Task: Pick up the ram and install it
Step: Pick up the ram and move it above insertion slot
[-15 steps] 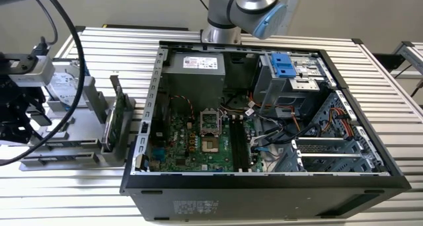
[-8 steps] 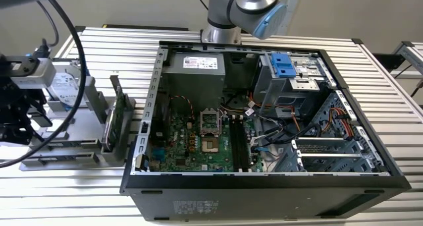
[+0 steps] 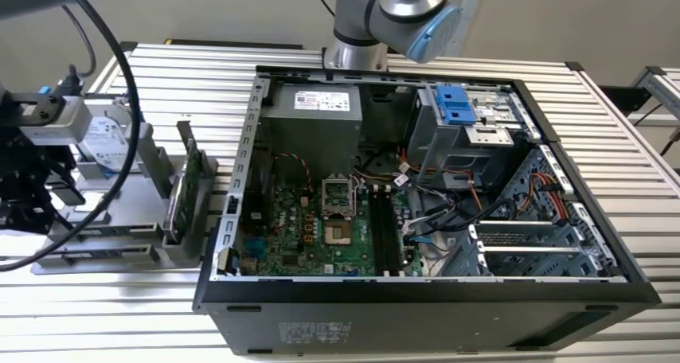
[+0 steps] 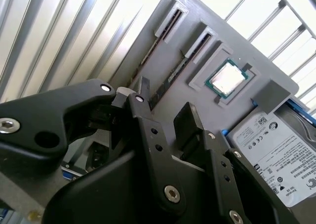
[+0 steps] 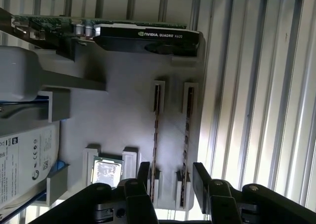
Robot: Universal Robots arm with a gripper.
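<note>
Two slim dark ram sticks [image 5: 155, 135] [image 5: 186, 135] stand on edge in slotted holders of a grey parts tray [image 5: 123, 110]. My gripper [image 5: 171, 173] is open and hovers over their near ends, apart from them, with nothing between its black fingers [image 5: 200, 172]. In the second wrist view the gripper [image 4: 163, 105] is above the same tray, and one ram stick [image 4: 159, 91] shows as a thin dark strip past a fingertip. In the exterior view the gripper [image 3: 32, 208] hangs at the far left over the tray [image 3: 117, 236].
A green graphics card [image 5: 143, 34] stands at the tray's far end. A processor chip [image 5: 106, 172] and a silver hard drive [image 5: 24, 160] sit beside the ram. The open computer case [image 3: 425, 291] holds the motherboard with its long black memory slots [image 3: 384, 228].
</note>
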